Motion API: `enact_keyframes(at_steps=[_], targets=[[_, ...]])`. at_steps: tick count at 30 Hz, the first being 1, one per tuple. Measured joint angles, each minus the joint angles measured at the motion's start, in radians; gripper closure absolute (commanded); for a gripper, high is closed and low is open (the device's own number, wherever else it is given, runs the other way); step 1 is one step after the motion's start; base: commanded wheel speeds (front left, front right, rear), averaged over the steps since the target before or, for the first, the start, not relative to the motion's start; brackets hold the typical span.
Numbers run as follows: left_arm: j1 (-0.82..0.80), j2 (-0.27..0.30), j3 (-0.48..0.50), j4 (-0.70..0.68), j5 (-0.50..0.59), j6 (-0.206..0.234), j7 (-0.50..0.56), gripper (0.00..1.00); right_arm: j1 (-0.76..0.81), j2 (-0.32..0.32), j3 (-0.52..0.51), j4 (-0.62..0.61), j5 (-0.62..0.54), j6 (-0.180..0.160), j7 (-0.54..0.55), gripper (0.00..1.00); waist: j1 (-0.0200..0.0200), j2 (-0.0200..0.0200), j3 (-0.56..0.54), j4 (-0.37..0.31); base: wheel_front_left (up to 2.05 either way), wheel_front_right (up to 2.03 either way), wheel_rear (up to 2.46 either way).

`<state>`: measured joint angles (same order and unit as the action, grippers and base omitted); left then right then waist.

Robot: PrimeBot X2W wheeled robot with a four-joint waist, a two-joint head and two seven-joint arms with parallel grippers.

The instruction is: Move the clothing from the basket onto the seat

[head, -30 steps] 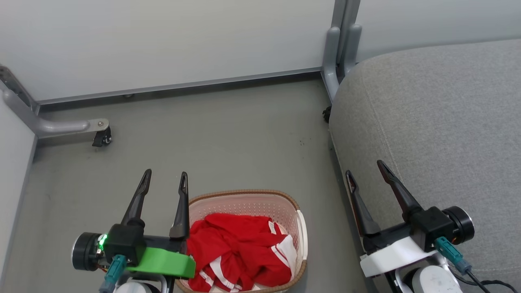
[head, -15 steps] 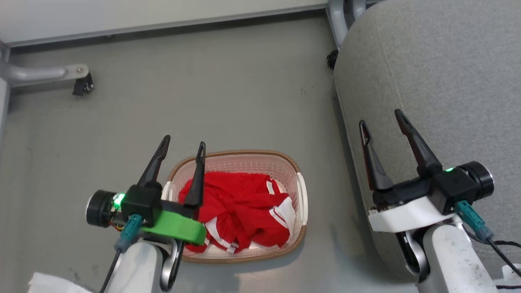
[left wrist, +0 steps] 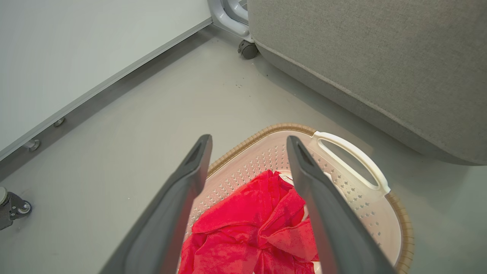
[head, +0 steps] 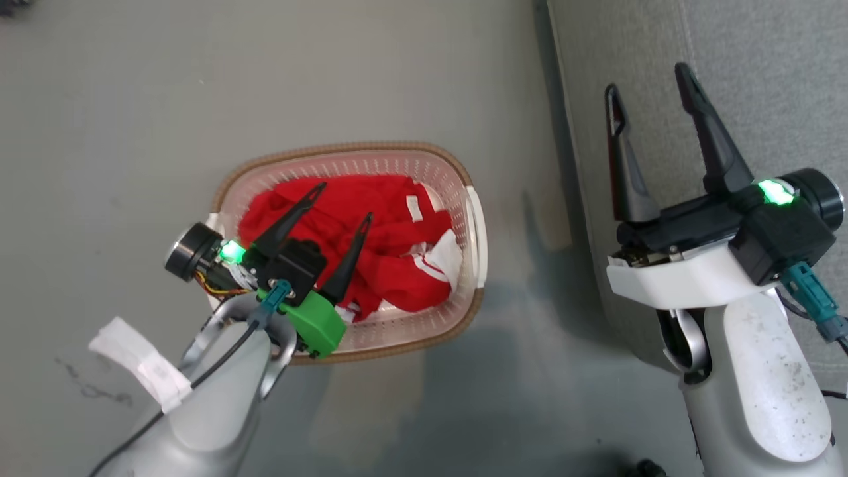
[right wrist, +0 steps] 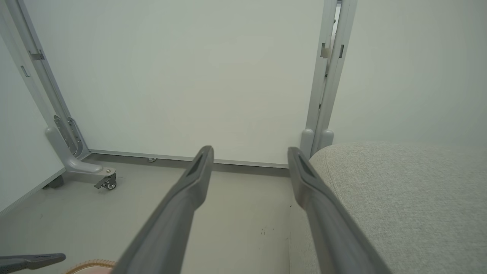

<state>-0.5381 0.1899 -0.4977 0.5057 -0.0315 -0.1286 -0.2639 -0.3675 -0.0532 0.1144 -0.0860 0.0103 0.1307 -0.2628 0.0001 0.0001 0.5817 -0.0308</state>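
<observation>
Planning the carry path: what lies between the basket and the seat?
Bare grey floor separates basket and seat, per head view.

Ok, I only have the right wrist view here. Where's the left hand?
Observer: The left hand is open above the basket, fingers angled toward the clothing.
Operator: Touching the fabric?
Observer: Cannot tell; the left wrist view shows red folds between the fingers.
Operator: Where's the seat from the basket?
Observer: The seat is on the basket's right, with a strip of floor between.
</observation>
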Motion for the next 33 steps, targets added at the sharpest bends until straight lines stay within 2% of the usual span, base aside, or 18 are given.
enact_keyframes(at_steps=[7, 14, 21, 27, 32, 33], targets=[[-0.139, 0.075, -0.155, 0.166, -0.013, 0.0, 0.0, 0.0, -0.044, 0.001, 0.004, -0.039, 0.054, 0.0, 0.0, 0.0, 0.0001, 0.0, 0.135, -0.061, 0.0, 0.0, 0.0], [-0.259, 0.096, -0.299, 0.351, -0.005, 0.0, 0.0, 0.0, -0.077, 0.001, -0.007, -0.098, 0.089, 0.0, 0.0, 0.0, 0.0, 0.0, 0.24, -0.127, 0.0, 0.0, 0.0], [-0.356, 0.087, -0.426, 0.476, 0.013, 0.0, 0.0, 0.0, -0.092, 0.002, -0.012, -0.124, 0.1, 0.0, 0.0, 0.0, -0.0001, 0.0, 0.321, -0.174, 0.0, 0.0, 0.0], [-0.385, 0.064, -0.536, 0.561, -0.041, -0.001, 0.0, 0.0, -0.095, 0.002, -0.004, -0.13, 0.105, 0.0, 0.0, 0.0, 0.0, -0.0001, 0.365, -0.197, 0.0, 0.0, 0.0], [-0.421, 0.049, -0.588, 0.61, -0.098, -0.001, 0.0, 0.0, -0.098, 0.002, 0.005, -0.132, 0.112, 0.0, 0.0, 0.0, -0.0001, 0.0, 0.378, -0.21, 0.0, 0.0, 0.0], [-0.424, 0.045, -0.603, 0.622, -0.106, 0.0, 0.0, 0.26, -0.099, 0.002, 0.007, -0.133, 0.113, 0.0, 0.0, 0.0, -0.0001, 0.0, 0.379, -0.212, 0.0, 0.0, 0.0]])
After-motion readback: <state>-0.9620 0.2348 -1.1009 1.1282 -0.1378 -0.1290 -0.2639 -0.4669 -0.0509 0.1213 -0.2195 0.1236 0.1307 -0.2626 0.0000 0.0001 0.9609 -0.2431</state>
